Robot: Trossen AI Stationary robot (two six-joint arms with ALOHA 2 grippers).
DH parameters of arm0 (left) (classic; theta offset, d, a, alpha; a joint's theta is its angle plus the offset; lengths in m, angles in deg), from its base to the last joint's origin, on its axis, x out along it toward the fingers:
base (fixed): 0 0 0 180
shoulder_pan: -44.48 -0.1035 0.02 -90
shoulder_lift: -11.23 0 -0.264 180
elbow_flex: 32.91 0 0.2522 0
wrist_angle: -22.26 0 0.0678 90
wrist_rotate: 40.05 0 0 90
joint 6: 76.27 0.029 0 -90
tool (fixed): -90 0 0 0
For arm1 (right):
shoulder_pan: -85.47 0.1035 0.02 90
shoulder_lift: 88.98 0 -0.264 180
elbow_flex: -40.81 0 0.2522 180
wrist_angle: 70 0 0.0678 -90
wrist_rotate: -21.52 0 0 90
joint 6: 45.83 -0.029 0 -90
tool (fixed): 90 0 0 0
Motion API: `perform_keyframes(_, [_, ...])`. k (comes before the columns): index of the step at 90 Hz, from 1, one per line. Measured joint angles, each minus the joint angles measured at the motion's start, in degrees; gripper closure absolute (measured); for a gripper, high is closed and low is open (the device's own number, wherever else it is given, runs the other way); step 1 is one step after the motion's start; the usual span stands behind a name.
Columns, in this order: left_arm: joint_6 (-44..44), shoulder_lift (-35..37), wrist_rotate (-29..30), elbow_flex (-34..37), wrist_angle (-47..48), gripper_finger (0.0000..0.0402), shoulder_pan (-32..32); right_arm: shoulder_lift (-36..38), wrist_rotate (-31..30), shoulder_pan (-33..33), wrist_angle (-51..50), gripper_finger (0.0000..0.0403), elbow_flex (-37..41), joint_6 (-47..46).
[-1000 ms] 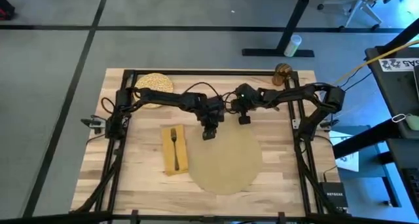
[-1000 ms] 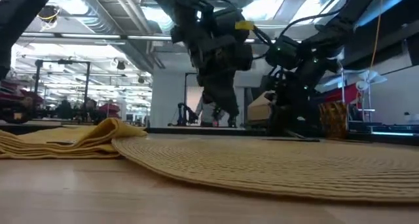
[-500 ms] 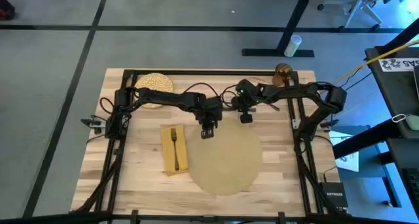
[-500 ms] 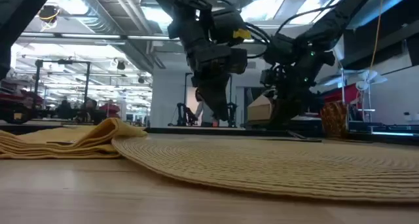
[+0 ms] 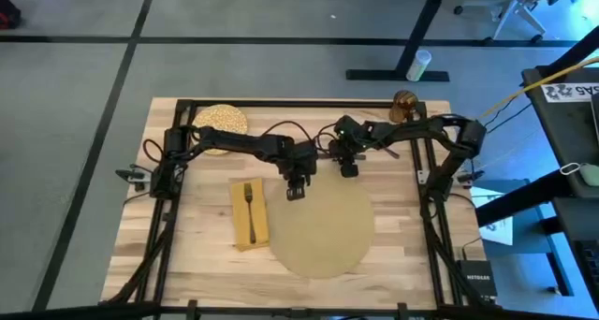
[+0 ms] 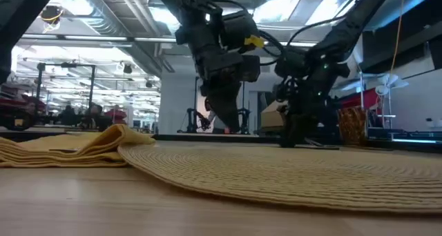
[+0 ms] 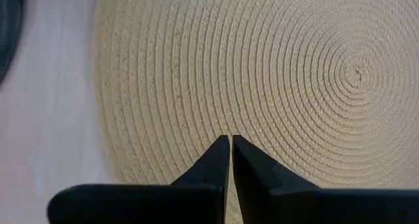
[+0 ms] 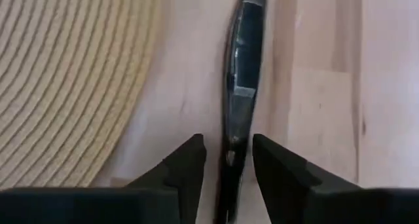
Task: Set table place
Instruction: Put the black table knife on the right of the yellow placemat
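Your round tan woven placemat (image 5: 323,227) lies on the near middle of the light butcher-block wooden worktop (image 5: 206,254); just beside its edge sits the mustard-yellow rectangular napkin (image 5: 247,213) with the dark metal fork (image 5: 250,206) lying lengthways on it; the yellow-speckled round plate (image 5: 219,123) waits at one far corner, the small amber glass (image 5: 403,104) at the other. Your right hand (image 8: 229,160) hangs low over bare wood just past the placemat's far edge, fingers parted on either side of a long dark metal utensil (image 8: 242,73) lying flat; which piece it is, you can't tell. Your left hand (image 7: 230,160) hovers over the placemat's far rim, fingers pressed together, holding nothing.
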Motion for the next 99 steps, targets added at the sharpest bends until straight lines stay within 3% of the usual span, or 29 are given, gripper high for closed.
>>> perform_keyframes(23, [-0.51,0.00,-0.05,-0.02,-0.10,0.0400,0.10,-3.01,2.77,-1.14,1.72,0.0393,-0.21,-0.05])
perform_keyframes(47, [-0.68,0.00,-0.04,-0.02,-0.02,0.0400,1.08,-3.07,3.88,-1.07,2.31,0.0402,-0.15,-0.29])
perform_keyframes(99, [-0.59,0.00,-0.04,-0.02,0.97,0.0400,2.95,7.95,3.75,-1.05,-9.47,0.0403,-2.63,-0.33])
